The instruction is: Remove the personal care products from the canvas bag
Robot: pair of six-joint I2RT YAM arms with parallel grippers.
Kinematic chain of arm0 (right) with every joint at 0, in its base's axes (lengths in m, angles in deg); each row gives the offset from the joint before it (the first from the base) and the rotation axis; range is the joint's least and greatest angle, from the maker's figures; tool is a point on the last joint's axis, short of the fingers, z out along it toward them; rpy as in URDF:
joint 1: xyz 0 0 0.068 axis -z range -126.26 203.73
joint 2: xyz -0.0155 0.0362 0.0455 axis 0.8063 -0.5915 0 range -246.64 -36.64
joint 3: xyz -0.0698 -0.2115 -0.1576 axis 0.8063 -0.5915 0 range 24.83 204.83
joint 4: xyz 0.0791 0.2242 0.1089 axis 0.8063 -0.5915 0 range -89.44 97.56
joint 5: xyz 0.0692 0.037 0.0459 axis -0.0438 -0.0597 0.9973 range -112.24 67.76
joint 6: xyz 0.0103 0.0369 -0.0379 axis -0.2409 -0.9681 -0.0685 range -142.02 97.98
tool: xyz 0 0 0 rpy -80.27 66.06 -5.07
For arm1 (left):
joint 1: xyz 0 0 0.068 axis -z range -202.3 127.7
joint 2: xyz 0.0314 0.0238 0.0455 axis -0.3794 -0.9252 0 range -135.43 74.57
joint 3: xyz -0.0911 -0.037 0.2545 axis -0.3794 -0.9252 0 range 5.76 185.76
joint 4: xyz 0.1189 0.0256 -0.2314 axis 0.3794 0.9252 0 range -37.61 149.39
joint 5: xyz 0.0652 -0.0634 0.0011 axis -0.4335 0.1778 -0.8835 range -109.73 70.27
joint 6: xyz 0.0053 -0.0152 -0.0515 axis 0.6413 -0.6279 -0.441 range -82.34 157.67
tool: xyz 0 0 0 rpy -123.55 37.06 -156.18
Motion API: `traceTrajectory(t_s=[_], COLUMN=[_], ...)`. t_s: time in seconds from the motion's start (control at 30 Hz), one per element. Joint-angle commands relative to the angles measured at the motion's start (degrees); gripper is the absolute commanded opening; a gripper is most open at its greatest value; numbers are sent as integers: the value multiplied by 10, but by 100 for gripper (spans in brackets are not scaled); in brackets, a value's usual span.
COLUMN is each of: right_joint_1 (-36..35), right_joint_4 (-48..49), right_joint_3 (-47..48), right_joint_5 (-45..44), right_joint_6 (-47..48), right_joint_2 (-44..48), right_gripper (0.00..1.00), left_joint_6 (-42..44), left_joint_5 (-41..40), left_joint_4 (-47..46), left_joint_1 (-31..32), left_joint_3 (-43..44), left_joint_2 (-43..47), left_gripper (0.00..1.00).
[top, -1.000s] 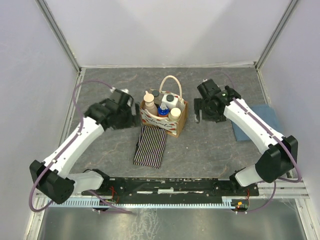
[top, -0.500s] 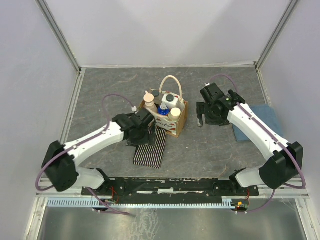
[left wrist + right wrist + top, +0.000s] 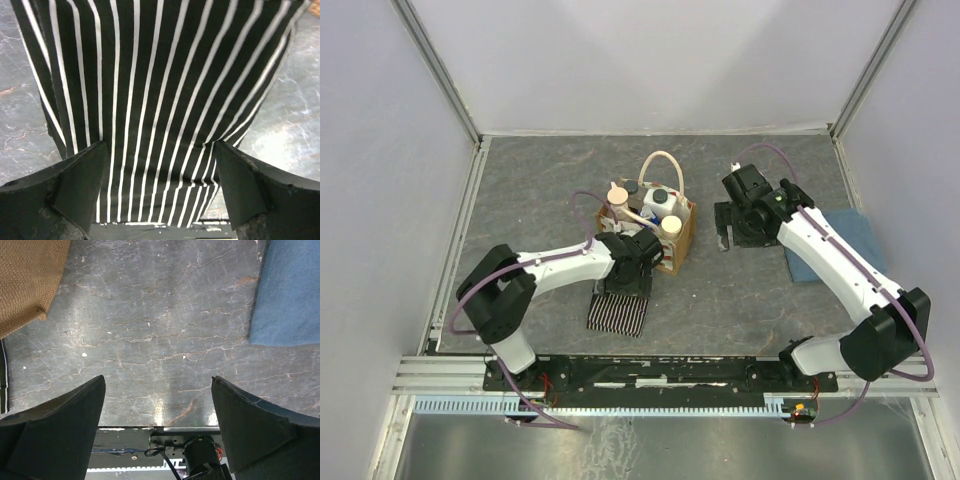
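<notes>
— Top external view: the canvas bag (image 3: 684, 236) stands upright at the middle of the tabletop (image 3: 540, 180), mouth up, with its cream handle (image 3: 663, 158) arching over it. What of the contents?

— All inside. The tan pump bottle (image 3: 618, 198), the white bottle with black cap (image 3: 661, 204) and the cream-capped bottle (image 3: 670, 226) stand packed together, caps up, long axes vertical. A blue-capped one is partly visible.

— And the claws?

— The left claw (image 3: 160, 152) is spread wide over the striped cloth (image 3: 160, 75) just in front of the bag, pinching nothing. The right claw (image 3: 157, 385) is likewise spread and empty, above bare tabletop between the bag and the blue cloth (image 3: 290, 290).

— Handling assessment?

— Judged, not tested: the bottles look like rigid, smooth plastic, probably light and slippery at the rounded shoulders. Only the tops protrude, so the hold belongs at the neck or just under the cap, with the claw coming straight down. The pump head looks the least secure purchase. The bag is soft and light and may lift or tip with a tightly packed bottle.
</notes>
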Motion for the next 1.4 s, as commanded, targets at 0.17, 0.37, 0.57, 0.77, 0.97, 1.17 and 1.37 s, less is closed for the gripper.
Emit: traceTrajectory(t_s=[0.17,0.37,0.57,0.77,0.97,1.17,1.37], right_joint_1=[2,2,2,2,2,2,1], right_joint_4=[-4,-7,-8,-19,-28,-41,-45], right_joint_3=[11,12,26,40,37,31,35], right_joint_5=[-33,-46,-40,-57,-50,-9,26], right_joint_6=[20,27,26,30,17,2,-2], right_joint_2=[37,47,44,62,112,154,161], right_gripper=[95,96,96,96,97,97,97], left_joint_6=[-63,-68,-44,19,28,-9,-48], left_joint_5=[-7,9,13,18,44,52,37], left_joint_4=[-54,-68,-65,-53,-55,-50,-52], left_joint_1=[-47,-148,-295,-466,-608,-713,-757], left_joint_3=[-61,-152,-187,-140,-60,6,57], left_joint_2=[-35,37,115,82,-25,-87,-132], left_gripper=[100,99,100,99,100,100,100])
